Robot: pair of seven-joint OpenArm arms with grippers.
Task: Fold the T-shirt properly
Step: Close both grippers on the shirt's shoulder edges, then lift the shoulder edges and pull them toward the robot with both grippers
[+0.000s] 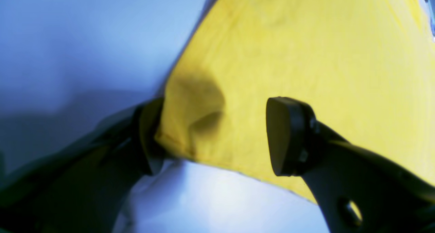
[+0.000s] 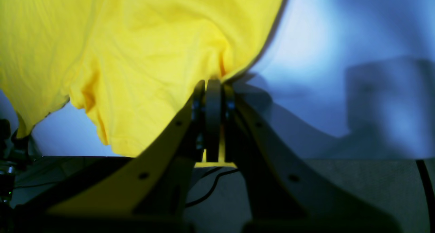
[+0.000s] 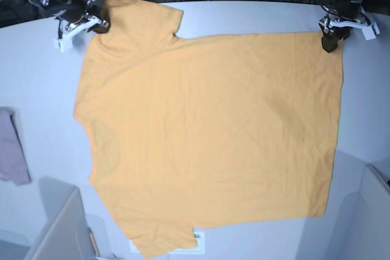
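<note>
Pinching a far corner of the large orange-yellow cotton T-shirt (image 2: 142,56), our right gripper (image 2: 213,90) has its jaws pressed together on the cloth. Our left gripper (image 1: 217,134) stands wide, pads either side of the opposite far hem corner w/o clamping it. Shirt lies spread flat across the white table (image 3: 36,89). Risk, we reckon: lifting one-sided drags the fabric askew; a shallow left bite could slip.

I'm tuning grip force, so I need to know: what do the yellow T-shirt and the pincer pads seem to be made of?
T-shirt: looks like soft, matte knit cloth, probably cotton; it shows fine wrinkles and bunches into folds where the right pincer pinches it.
Pads of the left pincer: smooth, dark, rounded, with a dull sheen; likely rubber or moulded plastic, which one the views leave open.
</note>
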